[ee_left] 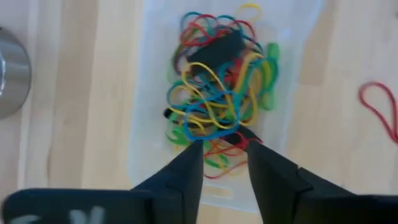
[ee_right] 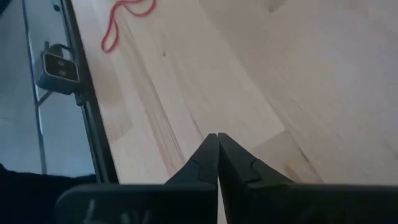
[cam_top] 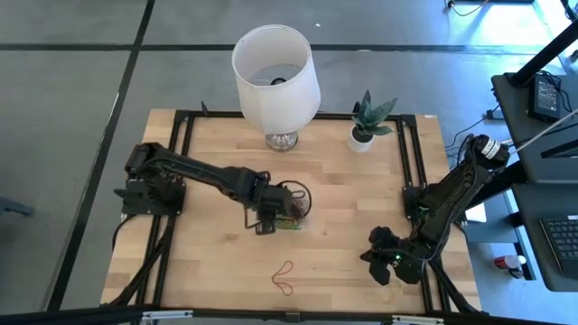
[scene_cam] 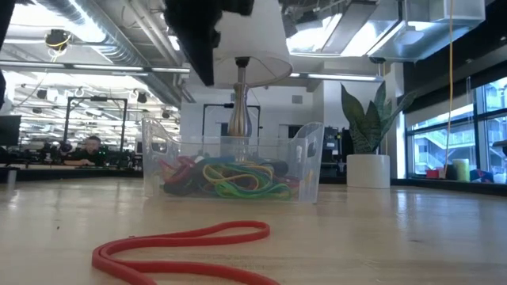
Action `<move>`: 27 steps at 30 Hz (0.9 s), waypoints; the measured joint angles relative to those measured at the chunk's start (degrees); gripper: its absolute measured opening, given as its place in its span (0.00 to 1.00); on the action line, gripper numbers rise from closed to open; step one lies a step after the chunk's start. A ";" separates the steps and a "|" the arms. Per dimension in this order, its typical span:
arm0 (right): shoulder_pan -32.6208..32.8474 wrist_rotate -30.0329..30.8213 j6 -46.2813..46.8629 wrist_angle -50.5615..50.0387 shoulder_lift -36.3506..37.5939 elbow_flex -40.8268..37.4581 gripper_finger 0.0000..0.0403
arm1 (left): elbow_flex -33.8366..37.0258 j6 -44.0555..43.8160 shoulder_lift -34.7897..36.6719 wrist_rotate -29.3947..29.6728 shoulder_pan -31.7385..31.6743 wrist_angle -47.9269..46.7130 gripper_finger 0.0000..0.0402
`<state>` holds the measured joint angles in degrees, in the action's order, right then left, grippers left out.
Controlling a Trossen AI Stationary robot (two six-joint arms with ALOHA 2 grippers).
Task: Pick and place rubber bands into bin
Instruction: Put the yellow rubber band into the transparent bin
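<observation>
- Left gripper [ee_left: 225,155] hangs directly above the bin [cam_top: 291,219], fingers parted, seemingly empty.
- Right gripper [ee_right: 217,138], fingers pressed together, waits well right of the bin.

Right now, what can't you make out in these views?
- Number of rubber bands in the bin: tangled together, wrist and low views.
- Bin in high view: mostly covered by left pincer.
- Red band on table: its near end cut off by low view's bottom edge.
- Lampshade hides lamp base partly from above.
</observation>
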<state>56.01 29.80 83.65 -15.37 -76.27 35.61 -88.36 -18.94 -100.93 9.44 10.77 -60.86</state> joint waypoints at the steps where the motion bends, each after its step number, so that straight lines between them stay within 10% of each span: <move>1: 0.01 -0.68 0.02 -0.82 0.00 0.49 0.01 | 0.01 -0.12 0.20 0.16 0.74 -0.18 0.27; 7: 0.02 -7.70 4.14 -12.78 -0.10 8.20 0.00 | 7.29 -1.48 4.71 0.51 4.73 4.50 0.03; 16: 3.41 -28.98 24.33 -31.22 -7.18 21.10 0.00 | 29.20 -6.13 21.46 2.81 8.25 24.87 0.00; 27: 8.36 -35.58 34.62 -34.18 -16.91 21.89 0.10 | 37.44 -7.47 35.69 3.03 11.19 26.43 0.00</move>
<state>64.37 -5.79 118.27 -49.55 -93.18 57.49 -50.92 -26.41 -65.24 12.48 21.96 -34.43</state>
